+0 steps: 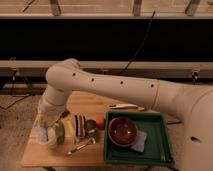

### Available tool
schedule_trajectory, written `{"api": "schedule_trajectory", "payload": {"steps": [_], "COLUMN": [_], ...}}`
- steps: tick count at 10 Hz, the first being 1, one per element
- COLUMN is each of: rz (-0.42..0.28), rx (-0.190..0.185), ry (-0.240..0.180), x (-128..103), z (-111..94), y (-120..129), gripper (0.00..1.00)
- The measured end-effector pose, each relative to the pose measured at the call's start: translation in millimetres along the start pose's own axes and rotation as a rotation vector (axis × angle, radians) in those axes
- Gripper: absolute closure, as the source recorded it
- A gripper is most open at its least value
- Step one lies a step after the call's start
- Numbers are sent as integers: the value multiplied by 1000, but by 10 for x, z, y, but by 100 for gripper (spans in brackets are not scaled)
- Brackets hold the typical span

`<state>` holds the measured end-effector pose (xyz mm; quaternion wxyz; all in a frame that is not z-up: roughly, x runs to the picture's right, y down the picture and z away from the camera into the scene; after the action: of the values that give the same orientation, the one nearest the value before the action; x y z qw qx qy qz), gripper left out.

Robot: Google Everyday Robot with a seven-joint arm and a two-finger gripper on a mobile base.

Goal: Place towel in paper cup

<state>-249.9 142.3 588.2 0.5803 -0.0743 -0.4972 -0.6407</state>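
My gripper (46, 126) hangs at the end of the white arm (115, 87), well above the left front part of the wooden table (35, 152). Right beneath it stands a pale paper cup (45, 140), partly hidden by the gripper. Something whitish, perhaps the towel (39, 131), shows at the gripper's tip. I cannot tell whether it is held or lies in the cup.
A green object (59, 132), a striped object (80, 125), a dark round object (91, 126) and an orange ball (101, 121) sit beside the cup. A spoon (82, 146) lies in front. A green tray (155, 150) holds a red bowl (123, 131) and a pale napkin (141, 142).
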Motion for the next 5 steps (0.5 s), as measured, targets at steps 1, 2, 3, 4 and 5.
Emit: {"api": "schedule_trajectory", "payload": {"steps": [1,2,3,4,5], "rz": [2,7,12,18,23], "rx": [-9,-21,-30,-40,-50], "ry": [-13,-26,-34,-44,-51], "x": [16,43,60,81,109], "z": [71,153,208,279,346], "y": [2,22,42,68,89], "gripper": [100,100,100,100,100]}}
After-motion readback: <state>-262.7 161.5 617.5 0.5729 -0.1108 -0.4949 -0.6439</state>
